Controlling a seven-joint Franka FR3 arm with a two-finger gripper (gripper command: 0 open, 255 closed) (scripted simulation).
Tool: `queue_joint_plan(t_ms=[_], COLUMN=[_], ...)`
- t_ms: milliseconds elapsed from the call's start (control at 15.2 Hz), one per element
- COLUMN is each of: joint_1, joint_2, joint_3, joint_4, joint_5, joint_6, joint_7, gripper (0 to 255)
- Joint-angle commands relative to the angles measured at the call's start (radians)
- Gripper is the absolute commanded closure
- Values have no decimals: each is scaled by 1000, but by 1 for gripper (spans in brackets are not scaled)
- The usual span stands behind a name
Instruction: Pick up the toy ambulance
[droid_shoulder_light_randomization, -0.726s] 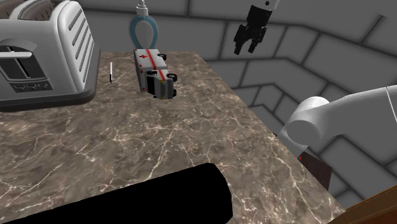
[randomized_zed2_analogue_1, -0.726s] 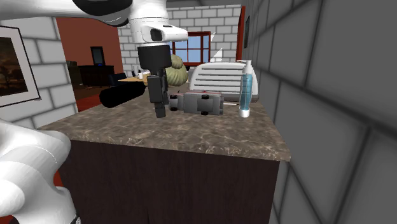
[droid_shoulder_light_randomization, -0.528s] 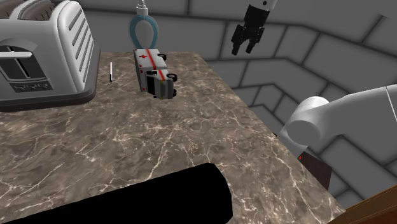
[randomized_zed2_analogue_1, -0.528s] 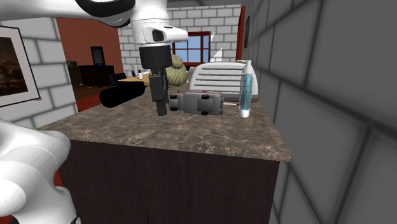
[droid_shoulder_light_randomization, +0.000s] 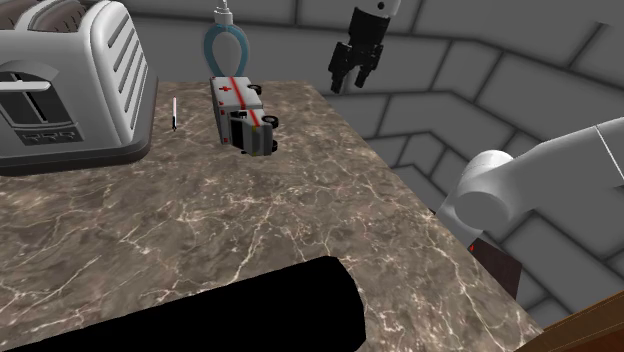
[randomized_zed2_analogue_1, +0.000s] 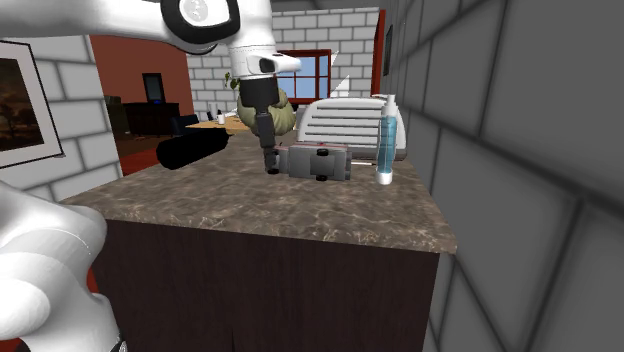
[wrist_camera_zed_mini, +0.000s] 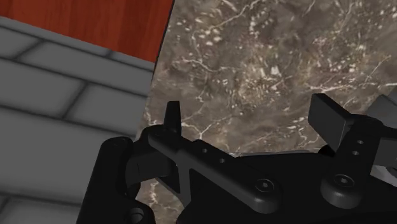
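Observation:
The toy ambulance (droid_shoulder_light_randomization: 243, 112) is white and grey with a red stripe and black wheels. It rests on the brown marble counter (droid_shoulder_light_randomization: 300, 200) near its far edge and looks tipped onto its side, wheels showing (randomized_zed2_analogue_1: 316, 161). My black gripper (droid_shoulder_light_randomization: 347, 84) hangs open above the counter's edge, to the shoulder view's right of the ambulance and apart from it. From the second exterior view the gripper (randomized_zed2_analogue_1: 270, 168) is just left of the toy. Between the spread fingertips (wrist_camera_zed_mini: 251, 121) lies bare marble. A grey shape (wrist_camera_zed_mini: 387, 111) sits just outside one finger.
A silver toaster (droid_shoulder_light_randomization: 70, 85) stands at the shoulder view's left. A blue bottle (randomized_zed2_analogue_1: 386, 140) is by the wall behind the ambulance. A thin white stick (droid_shoulder_light_randomization: 174, 112) lies between toaster and toy. A black cylinder (droid_shoulder_light_randomization: 250, 310) lies at the near edge. A grey block wall (droid_shoulder_light_randomization: 480, 60) borders the counter.
The gripper has swung toward the shoulder view's left, from beyond the counter's edge to over it, closer to the ambulance. Its fingers stay open. The ambulance has not moved.

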Motion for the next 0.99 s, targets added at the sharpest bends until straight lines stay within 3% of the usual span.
queue_joint_plan(t_ms=[0,462,924], joint_1=[18,68,106], joint_2=[31,160,317], joint_3=[38,168,303], joint_4=[20,115,246], joint_5=[12,26,-9], joint_6=[19,82,128], joint_7=[24,109,206], gripper=[0,0,0])
